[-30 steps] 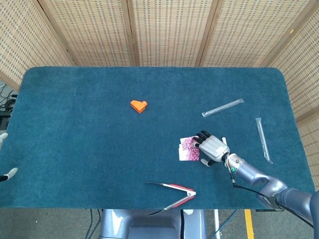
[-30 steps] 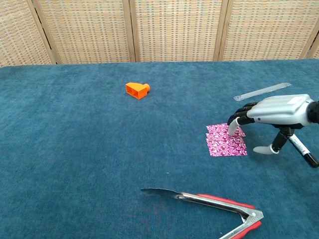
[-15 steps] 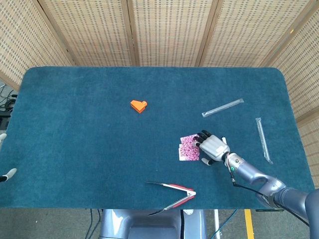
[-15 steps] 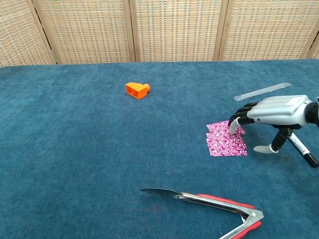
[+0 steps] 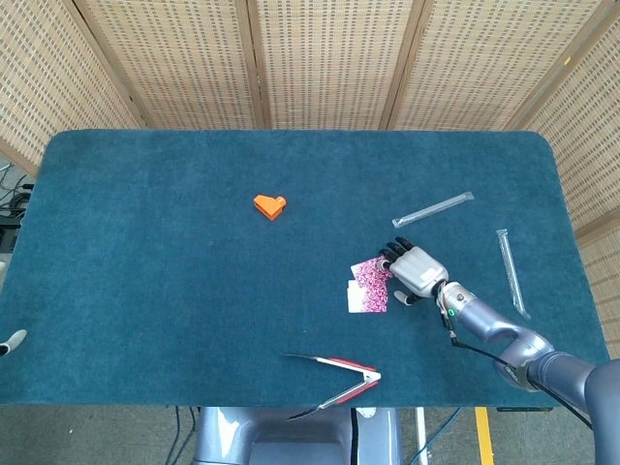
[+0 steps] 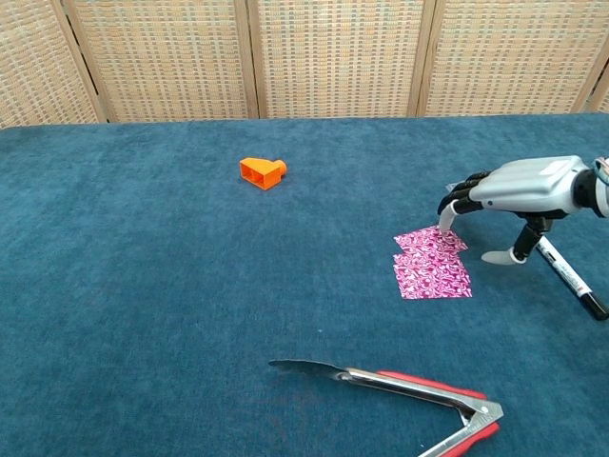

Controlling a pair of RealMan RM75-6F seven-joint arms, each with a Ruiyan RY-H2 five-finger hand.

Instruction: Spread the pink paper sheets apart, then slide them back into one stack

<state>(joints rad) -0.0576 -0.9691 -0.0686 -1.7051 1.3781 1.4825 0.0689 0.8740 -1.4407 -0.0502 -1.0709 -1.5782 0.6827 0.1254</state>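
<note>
Lying right of the frame's centre, the pink paper sheets [image 6: 431, 265] overlap unevenly; the right hand [image 6: 519, 190] touches their upper edge with spread fingertips, grasping nothing. A marker [image 6: 566, 277] lies just beside, tongs [image 6: 409, 393] below. The left hand [image 5: 12, 340] is cut off, state unclear.

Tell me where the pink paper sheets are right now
The pink paper sheets lie fanned on the right half of the blue table, under the right hand's fingertips, with the red-handled tongs nearer the front edge.
</note>
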